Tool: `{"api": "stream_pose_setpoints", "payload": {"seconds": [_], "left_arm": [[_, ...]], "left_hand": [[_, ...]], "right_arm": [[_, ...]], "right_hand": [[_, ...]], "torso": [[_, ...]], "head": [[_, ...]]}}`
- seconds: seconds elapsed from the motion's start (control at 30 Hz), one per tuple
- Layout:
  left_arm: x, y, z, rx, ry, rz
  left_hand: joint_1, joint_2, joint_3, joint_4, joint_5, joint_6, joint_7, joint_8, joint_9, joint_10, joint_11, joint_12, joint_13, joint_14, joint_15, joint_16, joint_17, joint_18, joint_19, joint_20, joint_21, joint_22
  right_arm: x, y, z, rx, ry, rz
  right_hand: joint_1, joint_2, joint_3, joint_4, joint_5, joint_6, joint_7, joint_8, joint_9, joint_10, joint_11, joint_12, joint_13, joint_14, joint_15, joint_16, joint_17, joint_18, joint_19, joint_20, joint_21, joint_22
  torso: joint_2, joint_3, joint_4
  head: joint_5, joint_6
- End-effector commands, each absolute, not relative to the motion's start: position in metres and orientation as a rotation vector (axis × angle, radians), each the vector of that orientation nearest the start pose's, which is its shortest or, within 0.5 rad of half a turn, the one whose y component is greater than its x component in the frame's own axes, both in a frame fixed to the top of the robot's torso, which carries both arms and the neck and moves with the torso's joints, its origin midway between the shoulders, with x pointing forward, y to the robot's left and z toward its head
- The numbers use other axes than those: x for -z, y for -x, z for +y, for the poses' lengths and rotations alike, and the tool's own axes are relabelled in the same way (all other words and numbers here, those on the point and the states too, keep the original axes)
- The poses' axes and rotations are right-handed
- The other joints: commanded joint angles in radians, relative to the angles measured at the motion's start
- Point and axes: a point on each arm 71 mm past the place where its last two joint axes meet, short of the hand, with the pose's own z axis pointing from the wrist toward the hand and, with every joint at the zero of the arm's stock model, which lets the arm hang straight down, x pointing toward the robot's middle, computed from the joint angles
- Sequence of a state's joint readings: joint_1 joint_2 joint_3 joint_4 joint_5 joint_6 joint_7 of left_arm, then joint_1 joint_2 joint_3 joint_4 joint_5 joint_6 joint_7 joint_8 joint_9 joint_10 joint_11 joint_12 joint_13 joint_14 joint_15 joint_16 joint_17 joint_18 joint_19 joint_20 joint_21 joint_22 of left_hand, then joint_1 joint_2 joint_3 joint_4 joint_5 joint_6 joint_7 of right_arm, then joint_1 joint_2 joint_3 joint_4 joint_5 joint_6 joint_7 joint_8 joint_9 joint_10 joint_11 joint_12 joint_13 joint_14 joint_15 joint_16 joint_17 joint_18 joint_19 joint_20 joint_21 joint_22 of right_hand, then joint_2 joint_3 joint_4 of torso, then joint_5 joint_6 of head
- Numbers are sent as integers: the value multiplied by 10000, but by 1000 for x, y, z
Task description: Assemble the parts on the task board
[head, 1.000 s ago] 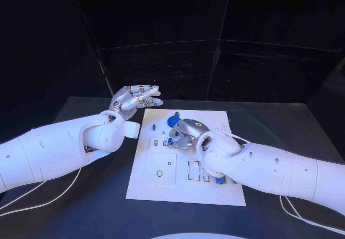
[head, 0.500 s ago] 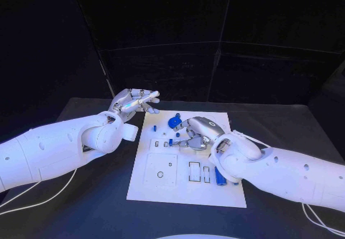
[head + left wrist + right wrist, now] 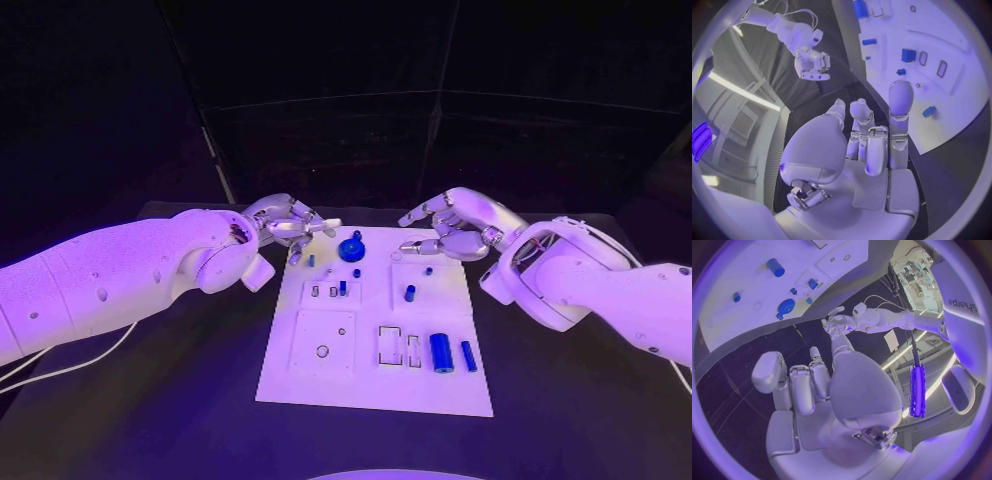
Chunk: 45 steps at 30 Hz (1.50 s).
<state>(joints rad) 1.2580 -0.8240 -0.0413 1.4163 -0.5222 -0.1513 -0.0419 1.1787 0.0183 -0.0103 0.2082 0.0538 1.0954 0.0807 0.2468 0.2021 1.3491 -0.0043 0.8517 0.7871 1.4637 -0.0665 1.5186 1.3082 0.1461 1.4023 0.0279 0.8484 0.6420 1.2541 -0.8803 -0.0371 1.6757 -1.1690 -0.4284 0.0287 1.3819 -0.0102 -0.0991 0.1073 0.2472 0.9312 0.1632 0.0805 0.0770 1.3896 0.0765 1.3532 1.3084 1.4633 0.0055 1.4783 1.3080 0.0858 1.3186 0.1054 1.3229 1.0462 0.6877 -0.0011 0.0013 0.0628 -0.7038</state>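
While small blue plastic parts (image 3: 441, 353) lie scattered on the flat white task board (image 3: 361, 385), both silver hands hover over its far end, left hand (image 3: 289, 225) and right hand (image 3: 450, 232), fingers loosely apart, holding nothing.

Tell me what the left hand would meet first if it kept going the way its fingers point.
Probably the round blue part at the far end of the task board. The left hand points its fingers across that end, with the part just beyond them. Its height above the board is unclear, so it might pass over.
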Motion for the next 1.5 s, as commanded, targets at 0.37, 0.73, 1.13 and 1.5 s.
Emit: {"api": "stream_pose_setpoints", "payload": {"seconds": [0.37,0.73,1.13,1.5], "left_arm": [[181,-528,187,4039,2218,22484],[185,-534,159,2464,857,22898],[192,-536,144,2066,202,23371],[203,-535,139,1800,-110,23696]], "left_hand": [[25,538,-931,453,-39,-812,-94,1472,1246,-415,-8,1798,1815,1042,-57,444,2507,-533,659,40,3367,4019],[-328,282,-1907,771,-70,-1207,-254,2653,2325,-134,-123,2831,2860,1070,-148,522,2626,-699,703,-21,4356,5266],[-255,387,-2071,746,-64,-1430,-243,2824,2575,-173,-128,2849,2888,1070,-142,522,2626,-709,662,-34,4449,5387],[-207,424,-2095,729,-62,-1476,-237,2858,2631,-173,-122,2870,2915,1070,-136,522,2626,-713,653,-29,4476,5425]], "right_arm": [[137,-476,-199,-10200,-2392,16503],[139,-481,-203,-9774,-2424,16630],[134,-492,-212,-10579,-4045,15263],[134,-501,-217,-11769,-5024,14780]], "right_hand": [[338,102,-128,-15,170,103,-30,82,11,-282,-37,-335,96,535,-109,-296,277,254,-251,-42,-364,-533],[192,98,-405,180,481,27,-24,100,1,-532,-35,-630,-208,495,-116,-484,39,330,-410,-52,-696,-1031],[1252,337,-476,675,1112,-375,319,459,1,-5510,476,-7028,-6233,-3341,421,-8407,-7760,949,-3885,407,-6336,-6769],[2089,171,197,1102,1241,-751,590,1104,-85,-5091,829,-9337,-10549,-3470,946,-12555,-10252,957,-3756,1041,-9667,-8857]], "torso": [[-217,83,-71],[-202,73,-94],[-189,68,-59],[-196,50,-81]], "head": [[139,-237],[210,-350],[164,-413],[162,-475]]}}
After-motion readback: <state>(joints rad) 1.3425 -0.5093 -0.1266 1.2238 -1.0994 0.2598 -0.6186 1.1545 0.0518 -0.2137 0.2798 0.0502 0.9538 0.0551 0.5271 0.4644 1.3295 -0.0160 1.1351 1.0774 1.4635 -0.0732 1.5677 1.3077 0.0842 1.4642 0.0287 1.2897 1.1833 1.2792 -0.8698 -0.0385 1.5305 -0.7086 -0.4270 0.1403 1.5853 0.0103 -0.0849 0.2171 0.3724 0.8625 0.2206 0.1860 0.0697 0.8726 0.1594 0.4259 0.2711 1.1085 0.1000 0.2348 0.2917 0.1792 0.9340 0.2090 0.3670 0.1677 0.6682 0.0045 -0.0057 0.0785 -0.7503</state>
